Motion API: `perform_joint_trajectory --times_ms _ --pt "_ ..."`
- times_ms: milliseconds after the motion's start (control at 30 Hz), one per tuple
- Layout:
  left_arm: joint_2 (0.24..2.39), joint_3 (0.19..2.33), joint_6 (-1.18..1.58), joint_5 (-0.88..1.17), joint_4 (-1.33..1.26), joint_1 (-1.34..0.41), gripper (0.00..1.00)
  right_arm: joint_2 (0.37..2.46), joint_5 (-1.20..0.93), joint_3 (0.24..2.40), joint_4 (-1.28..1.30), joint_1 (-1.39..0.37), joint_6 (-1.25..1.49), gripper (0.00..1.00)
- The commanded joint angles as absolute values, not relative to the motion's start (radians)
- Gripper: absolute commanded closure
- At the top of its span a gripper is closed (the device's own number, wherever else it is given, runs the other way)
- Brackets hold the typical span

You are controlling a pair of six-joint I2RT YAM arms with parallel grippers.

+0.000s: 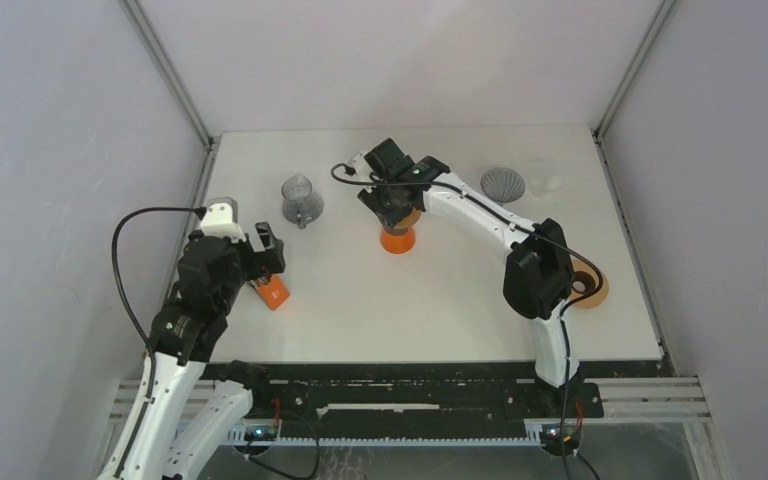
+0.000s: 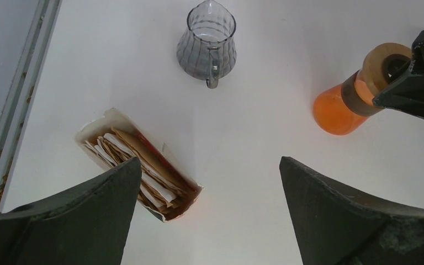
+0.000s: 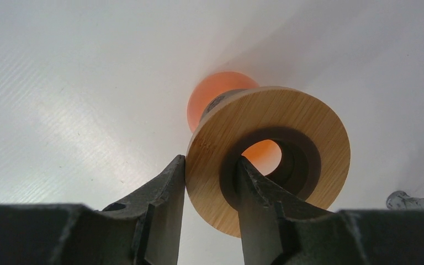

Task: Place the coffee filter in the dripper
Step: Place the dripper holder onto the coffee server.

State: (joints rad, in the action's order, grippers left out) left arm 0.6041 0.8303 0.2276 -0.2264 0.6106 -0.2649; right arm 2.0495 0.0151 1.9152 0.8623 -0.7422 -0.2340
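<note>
The dripper (image 3: 265, 149) is an orange cone with a round wooden collar. Its orange end (image 1: 397, 240) rests on the table and the collar points up, tilted. My right gripper (image 3: 210, 161) is opening on the collar's rim, one finger outside and one in the centre hole. From above, this gripper (image 1: 392, 205) sits over the dripper mid-table. The coffee filters (image 2: 138, 165) are brown and white papers stacked in an open carton (image 1: 274, 290) at the left. My left gripper (image 2: 210, 160) hangs open well above and beside the carton, with nothing between its fingers.
A ribbed glass carafe (image 1: 301, 200) stands behind the carton. A grey ribbed cone (image 1: 503, 184) and a clear glass piece (image 1: 545, 178) sit at the back right. A second wooden ring (image 1: 590, 288) lies by the right arm's elbow. White walls enclose the table.
</note>
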Motion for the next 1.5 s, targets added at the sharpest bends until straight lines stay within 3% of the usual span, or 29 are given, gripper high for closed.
perform_joint_trajectory --times_ms 0,700,967,1467 --pt "0.605 0.805 0.225 -0.208 0.575 -0.253 0.0 2.047 0.038 1.966 0.825 -0.751 -0.246 0.55" --pt "0.602 0.805 0.227 -0.197 0.574 -0.252 0.0 1.943 0.067 1.956 0.811 -0.79 -0.217 0.32" --pt "0.606 0.804 0.227 -0.186 0.571 -0.251 0.0 1.782 0.058 1.804 0.7 -0.761 -0.115 0.2" --pt "0.618 0.803 0.225 -0.169 0.569 -0.249 0.0 1.693 -0.1 1.597 0.58 -0.582 0.146 0.12"
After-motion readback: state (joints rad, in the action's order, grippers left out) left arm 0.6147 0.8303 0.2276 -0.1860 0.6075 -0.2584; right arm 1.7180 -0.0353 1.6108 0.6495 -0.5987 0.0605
